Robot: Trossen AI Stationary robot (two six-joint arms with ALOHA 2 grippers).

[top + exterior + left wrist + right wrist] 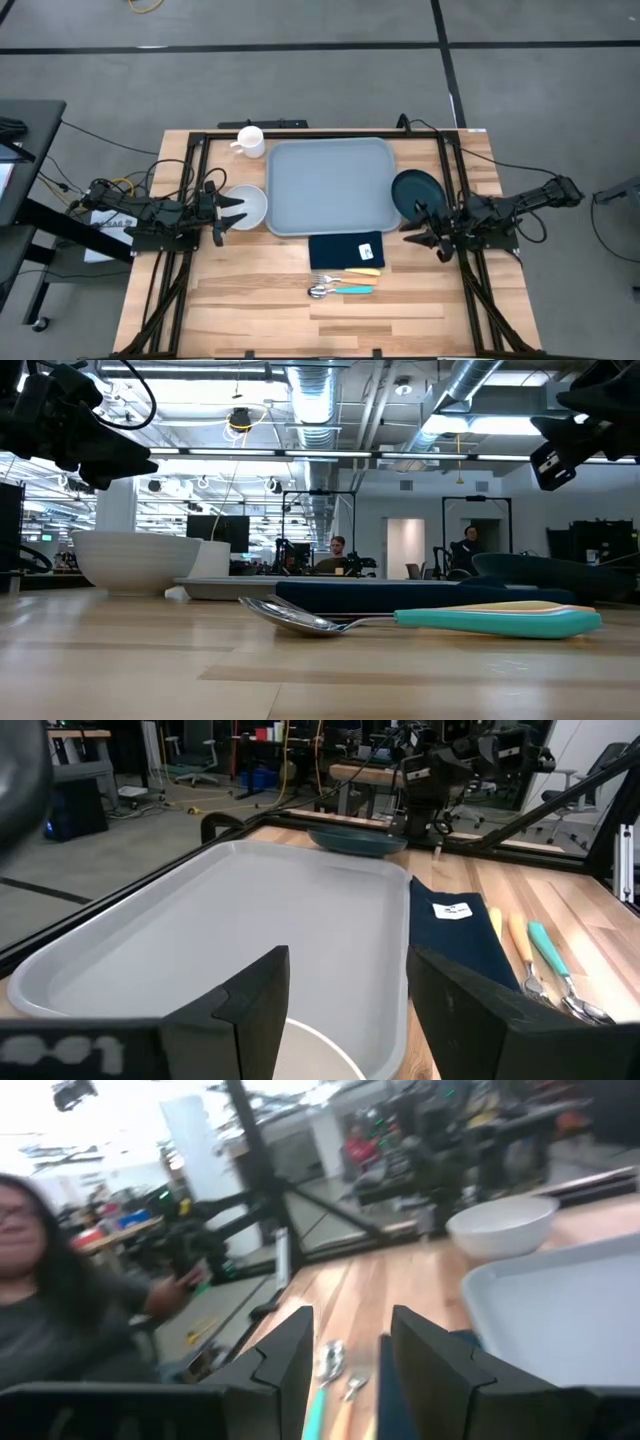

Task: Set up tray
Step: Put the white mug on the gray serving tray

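Note:
The grey-blue tray [330,185] lies flat in the middle of the table; it also shows in the left wrist view [250,920]. A white bowl [248,206] stands at its left and a dark teal plate [413,190] at its right. A navy napkin [345,250] lies in front of the tray. A yellow-handled fork and a teal-handled spoon [345,288] lie nearer still. My left gripper [238,211] is open above the bowl's left rim, well clear of it in the low view [95,435]. My right gripper [415,228] is open above the table just in front of the plate.
A white mug [250,141] stands by the tray's far left corner. The black frame rails [190,190] run along both table sides. A person [40,1280] shows beyond the table in the right wrist view. Bare wood lies at the table's near side.

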